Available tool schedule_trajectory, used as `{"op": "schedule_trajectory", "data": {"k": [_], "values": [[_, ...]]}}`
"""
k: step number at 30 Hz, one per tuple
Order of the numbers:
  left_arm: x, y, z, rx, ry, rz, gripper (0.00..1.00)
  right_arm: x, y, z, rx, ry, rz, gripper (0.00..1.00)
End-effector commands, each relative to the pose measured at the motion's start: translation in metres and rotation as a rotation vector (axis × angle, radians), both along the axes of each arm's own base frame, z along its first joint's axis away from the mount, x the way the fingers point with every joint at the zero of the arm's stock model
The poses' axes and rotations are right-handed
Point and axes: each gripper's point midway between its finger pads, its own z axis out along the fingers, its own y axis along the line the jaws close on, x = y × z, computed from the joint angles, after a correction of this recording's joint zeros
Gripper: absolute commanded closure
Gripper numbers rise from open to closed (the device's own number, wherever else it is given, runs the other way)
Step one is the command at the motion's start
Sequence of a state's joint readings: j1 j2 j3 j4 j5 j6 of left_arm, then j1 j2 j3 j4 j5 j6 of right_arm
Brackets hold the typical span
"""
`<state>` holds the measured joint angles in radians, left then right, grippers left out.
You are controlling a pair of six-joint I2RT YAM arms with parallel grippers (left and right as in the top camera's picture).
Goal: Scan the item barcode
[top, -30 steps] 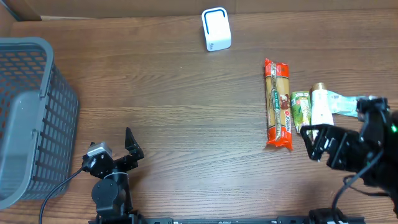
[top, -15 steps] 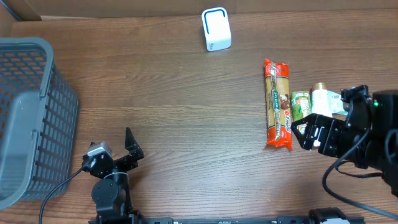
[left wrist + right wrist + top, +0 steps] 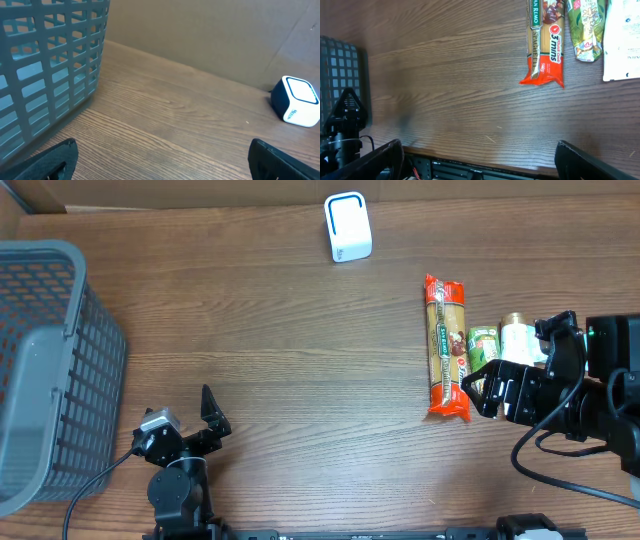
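Grey lattice basket point(image 3: 95, 390), upright at left edge of wood-grain table point(image 3: 300, 380), top open. Brown cardboard wall point(image 3: 200, 35) along far side, meeting the table.

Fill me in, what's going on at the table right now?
Nothing is held yet. The right gripper hovers open beside the near end of the spaghetti pack, over the green packet and white pouch. The left gripper sits open near the grey basket. The white scanner stands untouched at the far edge.

Orange spaghetti packet point(image 3: 447, 348) lying flat, white scanner point(image 3: 348, 227) well apart
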<state>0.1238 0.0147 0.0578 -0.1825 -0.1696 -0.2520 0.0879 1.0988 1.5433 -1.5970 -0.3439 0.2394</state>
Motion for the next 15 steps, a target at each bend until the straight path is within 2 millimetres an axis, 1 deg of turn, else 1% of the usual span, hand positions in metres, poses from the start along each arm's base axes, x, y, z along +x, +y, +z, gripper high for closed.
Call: {"op": "schedule_trajectory", "data": {"k": [1,6,12,13,14,15], "values": [[-0.0007,0.0009,0.0018,0.018,-0.004,0.006,0.0,0.0011,0.0015,0.0062,0.0,-0.031,0.014,0.04],[-0.0007,0.0009,0.0018,0.018,-0.004,0.006,0.0,0.0052,0.0,0.0075,-0.009,-0.049,0.008,0.05],[-0.0007,0.0008,0.0018,0.018,-0.004,0.006,0.0,0.0043,0.0011,0.0081,0.0,-0.047,0.005,0.07],[-0.0007,0.0008,0.0018,0.018,-0.004,0.006,0.0,0.0052,0.0023,0.0094,0.007,-0.053,0.008,0.06],[-0.0007,0.0008,0.0018,0.018,-0.004,0.006,0.0,0.0063,0.0042,0.011,0.018,-0.061,0.014,0.0],[-0.0007,0.0008,0.0018,0.018,-0.004,0.006,0.0,0.0069,0.0059,0.0122,0.027,-0.065,0.018,0.0]]}}
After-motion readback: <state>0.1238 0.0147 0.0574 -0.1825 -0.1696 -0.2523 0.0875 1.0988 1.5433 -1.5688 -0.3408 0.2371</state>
